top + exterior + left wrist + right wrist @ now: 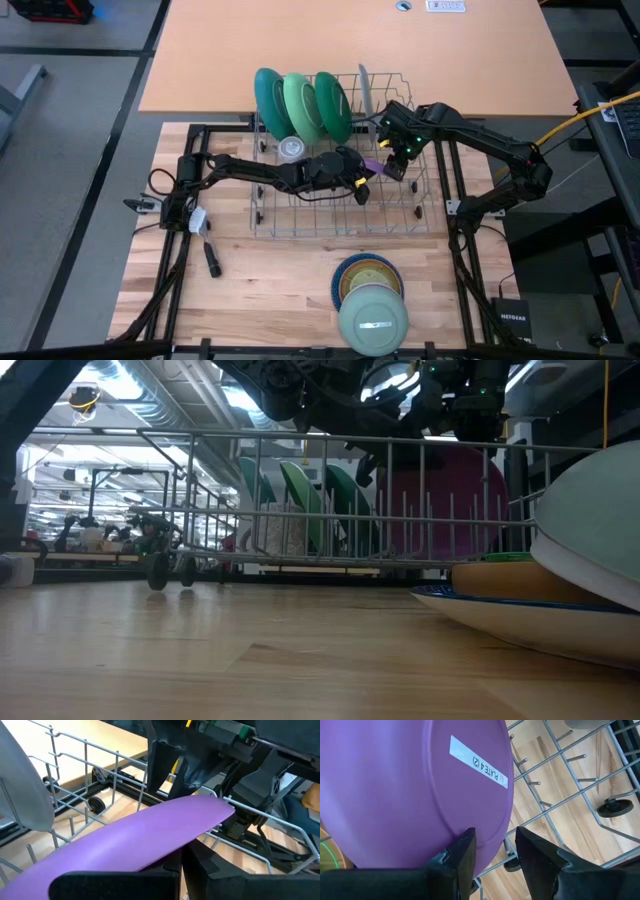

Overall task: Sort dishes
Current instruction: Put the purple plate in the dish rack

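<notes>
Both grippers meet over the wire dish rack [340, 195] at mid-table, and I see a purple plate [370, 168] between them. My left gripper [362, 185], reaching in from the left, is clamped on the plate's edge; its wrist view shows the plate [135, 837] lying across its fingers. My right gripper [492, 852], coming from the right, has its fingers either side of the plate's rim [410, 790], though I cannot tell whether they press it. Three large plates, teal and green [302, 105], stand on edge at the rack's far left. A stack of dishes [368, 295] sits on the near table edge.
</notes>
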### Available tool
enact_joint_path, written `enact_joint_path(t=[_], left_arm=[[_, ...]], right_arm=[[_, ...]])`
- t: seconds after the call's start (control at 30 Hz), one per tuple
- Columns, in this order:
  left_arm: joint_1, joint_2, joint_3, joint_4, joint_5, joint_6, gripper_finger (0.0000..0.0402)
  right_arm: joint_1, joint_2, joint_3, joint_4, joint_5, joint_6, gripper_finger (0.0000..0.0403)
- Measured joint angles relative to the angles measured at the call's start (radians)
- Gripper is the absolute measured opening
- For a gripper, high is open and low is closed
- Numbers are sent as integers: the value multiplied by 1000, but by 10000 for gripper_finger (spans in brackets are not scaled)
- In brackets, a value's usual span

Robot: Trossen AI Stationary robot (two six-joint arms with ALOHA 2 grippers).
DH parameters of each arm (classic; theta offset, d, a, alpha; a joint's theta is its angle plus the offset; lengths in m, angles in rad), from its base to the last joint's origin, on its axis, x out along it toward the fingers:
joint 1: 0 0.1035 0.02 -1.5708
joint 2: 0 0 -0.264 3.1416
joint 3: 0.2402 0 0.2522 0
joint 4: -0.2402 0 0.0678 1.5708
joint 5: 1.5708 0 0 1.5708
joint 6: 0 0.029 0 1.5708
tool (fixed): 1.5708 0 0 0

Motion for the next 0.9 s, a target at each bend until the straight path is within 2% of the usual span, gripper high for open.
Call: enact_joint_path(t=[0.63,0.9], left_arm=[[47,0,0,18,1,14,1],[52,0,0,94,2,16,1]], right_arm=[[0,-2,0,-2,-38,-1,144],[0,-2,0,20,26,-1,144]])
